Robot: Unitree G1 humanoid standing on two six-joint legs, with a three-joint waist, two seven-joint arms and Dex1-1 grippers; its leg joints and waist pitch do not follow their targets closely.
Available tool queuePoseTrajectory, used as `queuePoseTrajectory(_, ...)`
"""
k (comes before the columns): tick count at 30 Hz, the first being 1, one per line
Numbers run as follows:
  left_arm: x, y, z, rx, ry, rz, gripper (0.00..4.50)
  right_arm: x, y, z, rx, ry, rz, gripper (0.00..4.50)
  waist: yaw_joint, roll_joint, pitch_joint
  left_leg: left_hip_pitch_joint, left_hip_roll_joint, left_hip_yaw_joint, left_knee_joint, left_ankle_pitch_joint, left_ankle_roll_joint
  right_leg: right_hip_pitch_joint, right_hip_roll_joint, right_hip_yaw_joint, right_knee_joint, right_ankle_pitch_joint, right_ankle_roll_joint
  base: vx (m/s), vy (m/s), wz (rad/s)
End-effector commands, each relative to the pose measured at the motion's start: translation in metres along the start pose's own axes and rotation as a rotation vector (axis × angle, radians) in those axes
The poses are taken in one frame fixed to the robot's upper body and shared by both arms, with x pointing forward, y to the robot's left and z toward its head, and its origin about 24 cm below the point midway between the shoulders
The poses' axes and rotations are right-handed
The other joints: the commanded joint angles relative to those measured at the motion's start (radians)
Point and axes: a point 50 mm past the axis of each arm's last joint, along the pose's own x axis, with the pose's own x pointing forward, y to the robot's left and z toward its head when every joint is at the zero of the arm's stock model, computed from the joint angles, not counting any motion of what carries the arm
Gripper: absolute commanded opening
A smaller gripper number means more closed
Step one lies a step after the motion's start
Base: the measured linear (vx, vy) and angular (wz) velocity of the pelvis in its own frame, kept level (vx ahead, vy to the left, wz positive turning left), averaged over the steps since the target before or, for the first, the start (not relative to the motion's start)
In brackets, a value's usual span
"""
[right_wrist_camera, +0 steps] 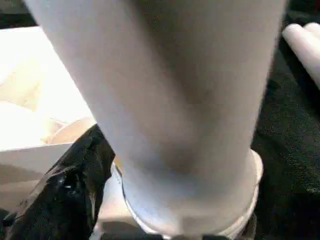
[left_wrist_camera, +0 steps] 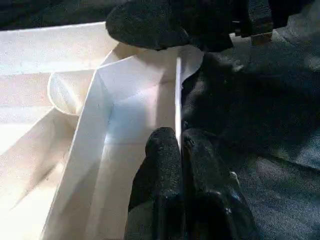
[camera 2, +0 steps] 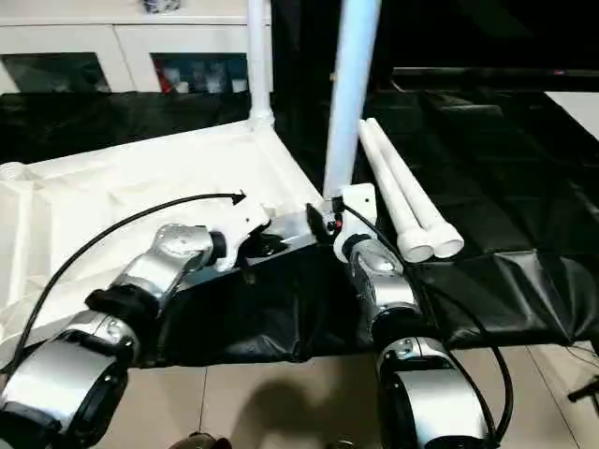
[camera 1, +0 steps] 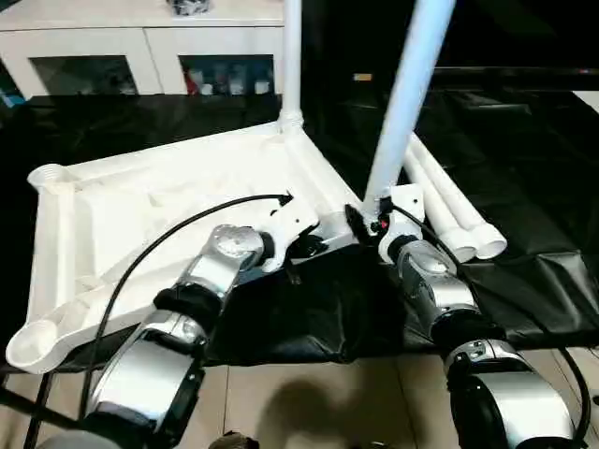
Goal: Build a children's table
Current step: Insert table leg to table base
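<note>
Table top (camera 1: 168, 201) upside down on the black-covered desk (camera 1: 524, 281), ribbed underside up.

Progress, as judged:
- Done: far leg (camera 1: 291, 56) upright in the far corner socket, apparently seated.
- In hand: near leg (camera 1: 407, 94) standing at the near right corner, leaning slightly, base at the socket collar. Cannot tell whether fully pushed home.
- Left: 2 spare legs (camera 1: 449, 210) lying side by side on the black sheet just right of the table top, open ends toward the robot. After that, presumably turning the table onto its feet.
- Roughly halfway at best.

Counts:
- 1 table top.
- 4 legs: 1 fitted, 1 being fitted, 2 lying loose.
- 4 corner sockets: 2 occupied, 2 empty on the left side, far left socket (camera 1: 47, 175) and near left socket (camera 1: 33, 341).
- 2 end effectors.
- 1 white cabinet (camera 1: 150, 47) with glass doors behind, not part of the job.

End effectors:
- Left end effector (left_wrist_camera: 180, 140) clenched on the thin rim wall of the table top near the right corner, steadying it.
- Right end effector (camera 1: 374, 224) down at the base of the near leg; fingers opening, letting go of the leg.
</note>
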Motion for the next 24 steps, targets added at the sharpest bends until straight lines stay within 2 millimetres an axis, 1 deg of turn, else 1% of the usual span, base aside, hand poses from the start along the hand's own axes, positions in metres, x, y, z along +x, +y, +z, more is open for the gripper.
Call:
queuePoseTrajectory(1,0.006,-0.013,0.012,0.038,-0.104,-0.112,0.0,0.001,0.022,-0.011,-0.044,0.054,0.182,4.12,0.005,-0.009,-0.072,0.02,0.061,-0.035,-0.073,-0.25,0.047,0.045,-0.075,0.046,-0.075,-0.209,-0.245,0.0,0.0,0.0)
queuePoseTrajectory(2,0.002,-0.013,0.008,0.044,-0.096,-0.139,0.0,-0.002,0.017,-0.01,-0.054,0.05,0.21,4.12,0.004,-0.012,-0.073,0.018,0.06,-0.032,-0.071,-0.237,0.059,0.048,-0.072,0.046,-0.073,-0.19,-0.251,0.0,0.0,0.0)
queuePoseTrajectory(3,-0.004,-0.013,0.004,0.059,-0.087,-0.178,0.0,-0.007,0.008,-0.009,-0.071,0.052,0.261,4.12,0.007,-0.011,-0.072,0.019,0.062,-0.031,-0.069,-0.227,0.069,0.048,-0.073,0.045,-0.071,-0.177,-0.258,0.0,0.0,0.0)
queuePoseTrajectory(4,-0.005,-0.012,0.003,0.06,-0.086,-0.188,0.0,-0.009,0.006,-0.009,-0.08,0.056,0.278,4.12,0.011,-0.01,-0.07,0.017,0.063,-0.029,-0.069,-0.229,0.076,0.049,-0.071,0.043,-0.072,-0.183,-0.258,0.0,0.0,0.0)
queuePoseTrajectory(5,-0.006,-0.012,0.002,0.061,-0.085,-0.193,0.0,-0.01,0.004,-0.009,-0.085,0.058,0.288,4.12,0.011,-0.011,-0.07,0.017,0.063,-0.028,-0.069,-0.231,0.078,0.049,-0.07,0.043,-0.071,-0.187,-0.258,0.0,0.0,0.0)
queuePoseTrajectory(6,-0.008,-0.011,0.002,0.064,-0.083,-0.202,0.0,-0.013,0.001,-0.009,-0.095,0.064,0.309,4.12,0.013,-0.009,-0.07,0.019,0.066,-0.029,-0.07,-0.236,0.075,0.046,-0.071,0.043,-0.07,-0.199,-0.256,0.0,0.0,0.0)
queuePoseTrajectory(7,-0.011,-0.01,0.0,0.068,-0.077,-0.215,0.0,-0.017,-0.004,-0.01,-0.098,0.073,0.345,4.12,0.013,-0.011,-0.069,0.019,0.066,-0.029,-0.071,-0.241,0.073,0.046,-0.07,0.044,-0.071,-0.208,-0.255,0.0,0.0,0.0)
queuePoseTrajectory(9,-0.016,-0.007,-0.002,0.075,-0.067,-0.226,0.0,-0.022,-0.009,-0.011,-0.092,0.085,0.394,4.12,0.016,-0.011,-0.069,0.021,0.068,-0.03,-0.071,-0.262,0.062,0.045,-0.072,0.045,-0.073,-0.243,-0.253,0.0,0.0,0.0)
queuePoseTrajectory(10,-0.018,-0.006,-0.003,0.078,-0.065,-0.229,0.0,-0.024,-0.011,-0.012,-0.086,0.091,0.411,4.12,0.017,-0.012,-0.069,0.021,0.067,-0.03,-0.071,-0.265,0.062,0.045,-0.071,0.045,-0.073,-0.244,-0.253,0.0,0.0,0.0)
queuePoseTrajectory(11,-0.019,-0.006,-0.003,0.079,-0.064,-0.23,0.0,-0.025,-0.012,-0.013,-0.083,0.095,0.42,3.97,0.02,-0.011,-0.069,0.021,0.069,-0.03,-0.072,-0.261,0.061,0.044,-0.072,0.046,-0.073,-0.24,-0.255,0.0,0.0,0.0)
queuePoseTrajectory(14,-0.022,-0.004,-0.003,0.08,-0.068,-0.235,0.0,-0.03,-0.014,-0.015,-0.075,0.096,0.447,3.97,0.028,-0.011,-0.071,0.023,0.07,-0.029,-0.071,-0.242,0.059,0.043,-0.073,0.047,-0.069,-0.212,-0.261,0.0,0.0,0.0)
queuePoseTrajectory(16,-0.023,-0.004,-0.004,0.084,-0.067,-0.247,0.0,-0.032,-0.014,-0.016,-0.06,0.09,0.462,3.67,0.03,-0.01,-0.07,0.023,0.069,-0.029,-0.071,-0.245,0.058,0.042,-0.074,0.046,-0.069,-0.213,-0.264,0.0,0.0,0.0)
queuePoseTrajectory(19,-0.026,-0.004,-0.005,0.088,-0.065,-0.262,0.0,-0.034,-0.015,-0.016,-0.046,0.085,0.482,3.55,0.03,-0.01,-0.07,0.023,0.07,-0.03,-0.073,-0.255,0.054,0.042,-0.074,0.046,-0.071,-0.226,-0.262,0.0,0.0,0.0)
queuePoseTrajectory(21,-0.028,-0.003,-0.006,0.09,-0.063,-0.27,0.0,-0.037,-0.015,-0.019,-0.036,0.085,0.495,3.27,0.03,-0.01,-0.068,0.023,0.07,-0.03,-0.074,-0.268,0.05,0.041,-0.074,0.046,-0.073,-0.243,-0.259,0.0,0.0,0.0)
queuePoseTrajectory(23,-0.03,-0.002,-0.007,0.091,-0.06,-0.274,0.0,-0.039,-0.017,-0.022,-0.02,0.088,0.497,3.15,0.032,-0.009,-0.069,0.023,0.071,-0.031,-0.074,-0.269,0.046,0.041,-0.076,0.047,-0.072,-0.246,-0.256,0.0,0.0,0.0)
queuePoseTrajectory(24,-0.031,0.0,-0.007,0.093,-0.057,-0.274,0.0,-0.04,-0.017,-0.025,-0.011,0.09,0.49,3.08,0.033,-0.006,-0.069,0.023,0.071,-0.032,-0.075,-0.27,0.045,0.041,-0.076,0.046,-0.072,-0.245,-0.258,0.0,0.0,0.0)
